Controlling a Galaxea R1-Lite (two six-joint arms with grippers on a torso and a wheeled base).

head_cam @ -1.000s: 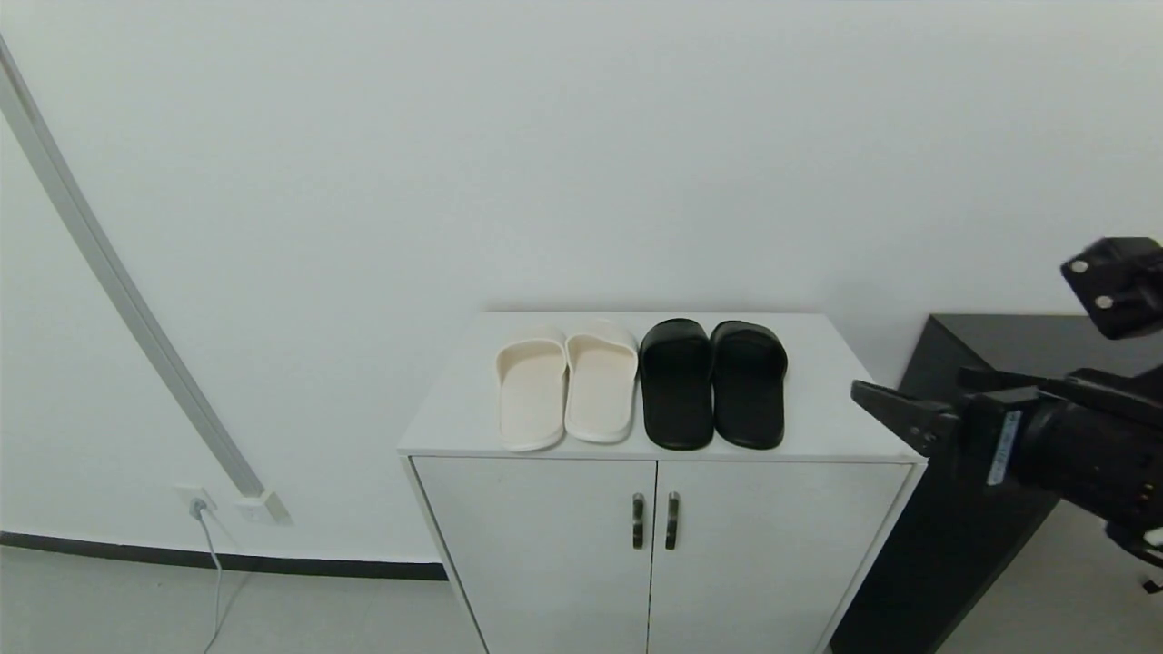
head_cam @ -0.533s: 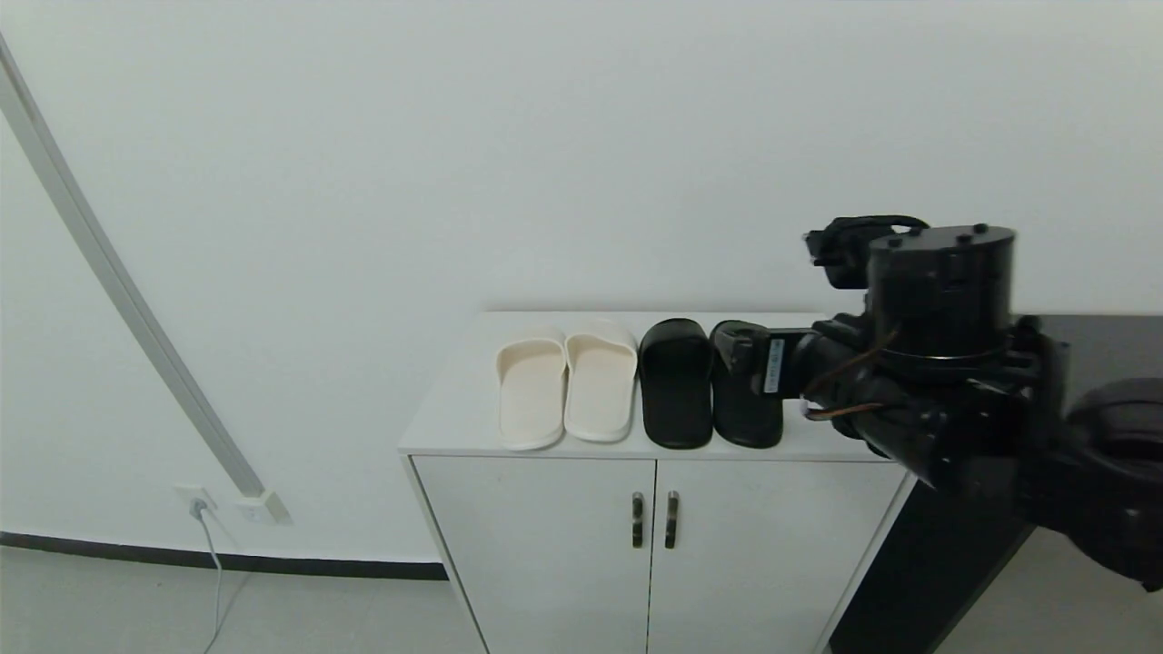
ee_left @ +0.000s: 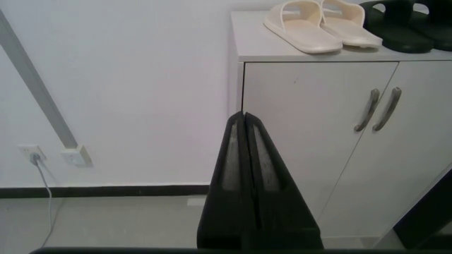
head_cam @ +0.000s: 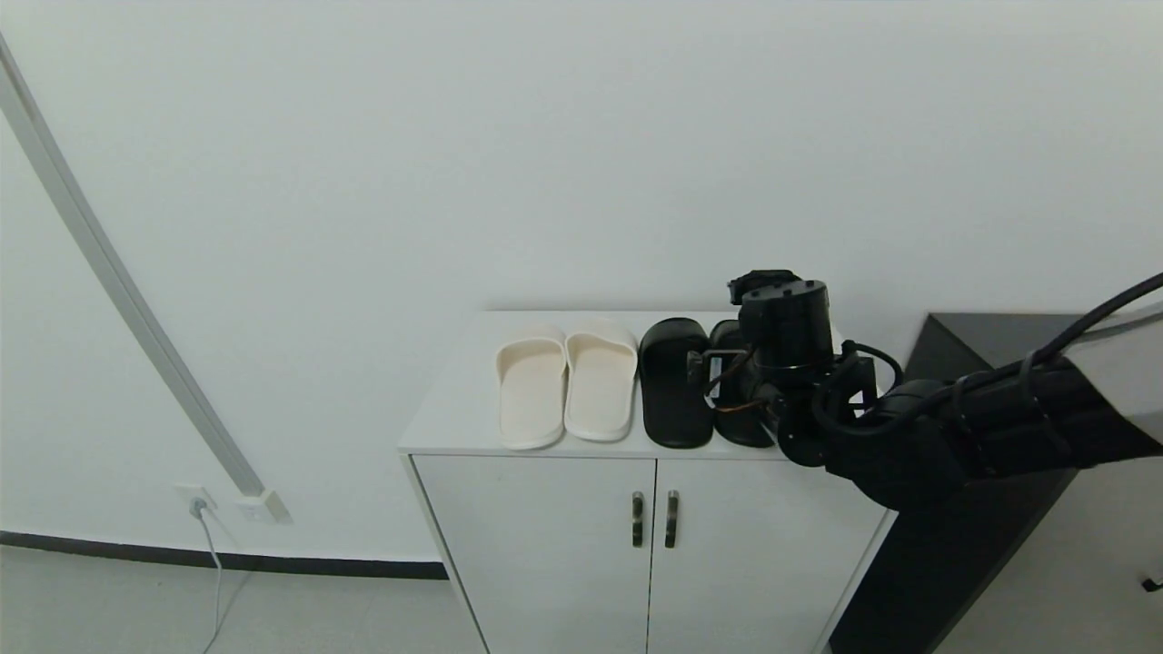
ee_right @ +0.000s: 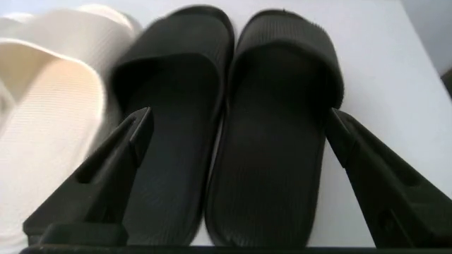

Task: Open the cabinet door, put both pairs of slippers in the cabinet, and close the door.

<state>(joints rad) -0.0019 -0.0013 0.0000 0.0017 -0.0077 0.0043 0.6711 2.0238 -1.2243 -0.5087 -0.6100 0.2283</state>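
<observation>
In the head view, white slippers (head_cam: 565, 386) and black slippers (head_cam: 676, 386) are seen side by side atop the cabinet (head_cam: 545, 545), its doors shut. In the left wrist view, the left gripper (ee_left: 244, 123) is pressed together, apart from the cabinet. In the right wrist view, the right gripper (ee_right: 240, 120) is spread wide over the black slippers.

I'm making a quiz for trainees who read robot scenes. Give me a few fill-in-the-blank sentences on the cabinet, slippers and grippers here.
1. Both cabinet doors are ____.
2. The black slippers lie below the right gripper, which is ____.
3. The left gripper is ____.
4. The cream slippers lie on the robot's ____ of the black pair.

Missing words: closed; open; shut; left.
</observation>
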